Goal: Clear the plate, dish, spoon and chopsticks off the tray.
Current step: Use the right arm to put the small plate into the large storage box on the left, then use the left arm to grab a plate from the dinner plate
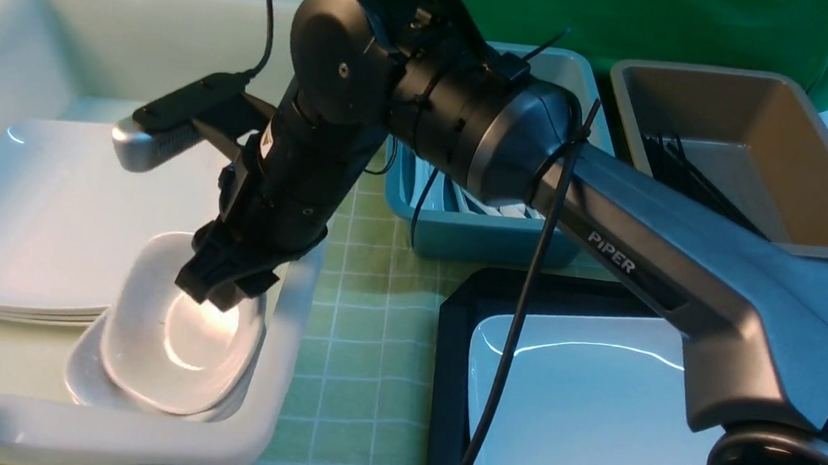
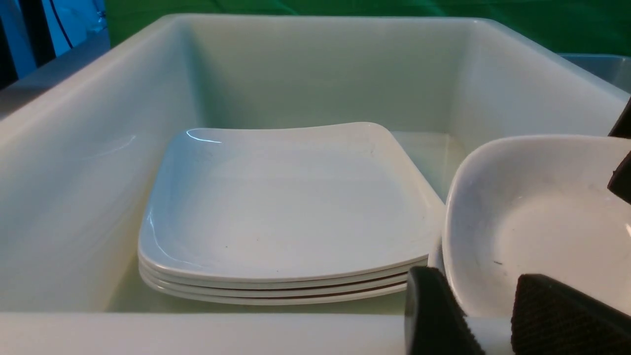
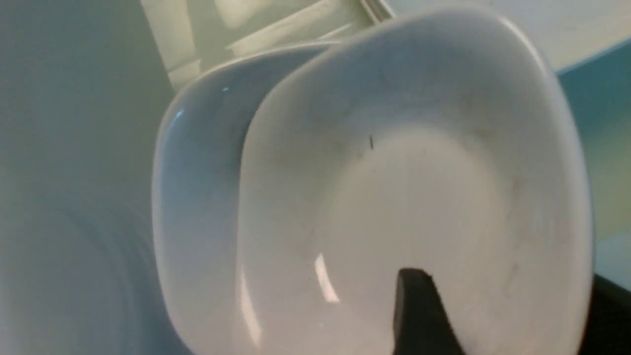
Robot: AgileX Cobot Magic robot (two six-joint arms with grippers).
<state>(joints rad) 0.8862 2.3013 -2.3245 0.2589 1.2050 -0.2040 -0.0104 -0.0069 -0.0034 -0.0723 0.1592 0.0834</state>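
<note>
Resting on the tub's (image 1: 297, 312) stack (image 1: 88, 377), the dish (image 1: 176, 347) sits under the right pincer (image 1: 221, 295), grip unclear; the plate (image 1: 577, 415) waits on the tray (image 1: 450, 368).

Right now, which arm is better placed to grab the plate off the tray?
Probably right: the plate on the tray lies on the right arm's side; left pincer sits at the white tub.

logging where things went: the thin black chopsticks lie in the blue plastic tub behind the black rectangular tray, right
No: the thin black chopsticks lie in the brown plastic tub, not the blue tub, as the front view shows. That brown tub does stand behind the black rectangular tray.
</note>
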